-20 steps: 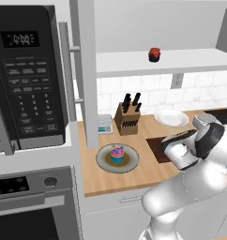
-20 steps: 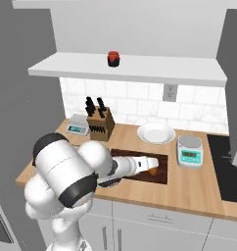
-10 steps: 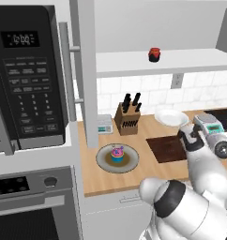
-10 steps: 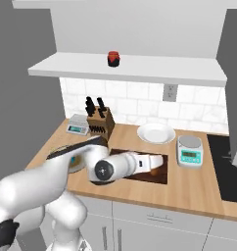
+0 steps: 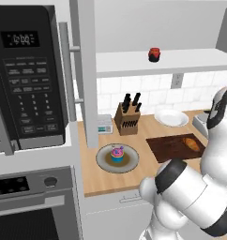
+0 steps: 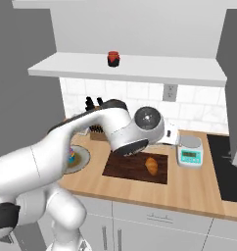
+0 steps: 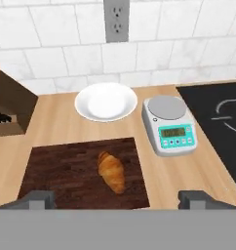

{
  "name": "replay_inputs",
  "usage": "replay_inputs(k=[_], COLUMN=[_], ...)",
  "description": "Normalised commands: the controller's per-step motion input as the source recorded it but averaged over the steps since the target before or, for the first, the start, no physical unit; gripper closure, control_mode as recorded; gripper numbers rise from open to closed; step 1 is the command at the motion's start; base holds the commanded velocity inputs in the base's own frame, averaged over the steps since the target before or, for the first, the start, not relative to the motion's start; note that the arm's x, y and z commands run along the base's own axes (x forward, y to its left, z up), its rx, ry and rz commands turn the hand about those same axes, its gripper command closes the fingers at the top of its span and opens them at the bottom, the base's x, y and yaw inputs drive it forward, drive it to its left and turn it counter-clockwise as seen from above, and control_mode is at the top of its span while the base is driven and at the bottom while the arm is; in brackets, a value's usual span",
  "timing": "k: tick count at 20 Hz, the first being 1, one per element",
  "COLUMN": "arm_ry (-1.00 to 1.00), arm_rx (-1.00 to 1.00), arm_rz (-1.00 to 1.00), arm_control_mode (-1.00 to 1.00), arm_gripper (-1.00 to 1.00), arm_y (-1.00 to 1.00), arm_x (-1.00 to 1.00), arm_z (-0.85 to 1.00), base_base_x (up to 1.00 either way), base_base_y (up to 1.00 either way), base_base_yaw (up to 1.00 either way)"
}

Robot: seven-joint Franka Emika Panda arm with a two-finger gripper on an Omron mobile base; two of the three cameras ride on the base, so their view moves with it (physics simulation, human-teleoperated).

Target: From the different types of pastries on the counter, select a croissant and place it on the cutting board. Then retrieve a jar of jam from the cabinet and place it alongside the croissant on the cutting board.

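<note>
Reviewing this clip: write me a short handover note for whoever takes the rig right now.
Pincer: open, holding nothing, above the near edge of the cutting board.
Croissant: lying on the board, toward its right side; also seen in the right base view.
Jam jar: on the open cabinet shelf, upright, above the counter.
Cupcake: on the round plate, left of the board.
Done: croissant is on the board.
Left: reach up to the shelf, grip the jar, set it on the board beside the croissant; the bare left part of the board looks like the easiest spot.
</note>
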Motion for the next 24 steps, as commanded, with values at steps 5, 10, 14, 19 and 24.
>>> replay_inputs(k=[5, 10, 14, 19, 24], arm_ry=[0.11, 0.09, 0.01, -0.14, -0.37], arm_rx=[0.54, 0.38, 0.04, -0.09, -0.22], arm_rz=[0.24, 0.21, 0.15, 0.13, 0.13], arm_control_mode=[-1.0, -1.0, -1.0, -1.0, -1.0], arm_gripper=[-1.0, -1.0, -1.0, -1.0, -1.0], arm_y=[-0.11, 0.03, 0.5, 0.85, 0.9], arm_x=[-0.36, -0.38, -0.09, -0.33, -0.81], arm_z=[0.5, 0.55, 0.52, 0.67, 0.32], base_base_x=[0.0, 0.0, 0.0, 0.0, 0.0], base_base_y=[0.0, 0.0, 0.0, 0.0, 0.0], base_base_yaw=[0.0, 0.0, 0.0, 0.0, 0.0])
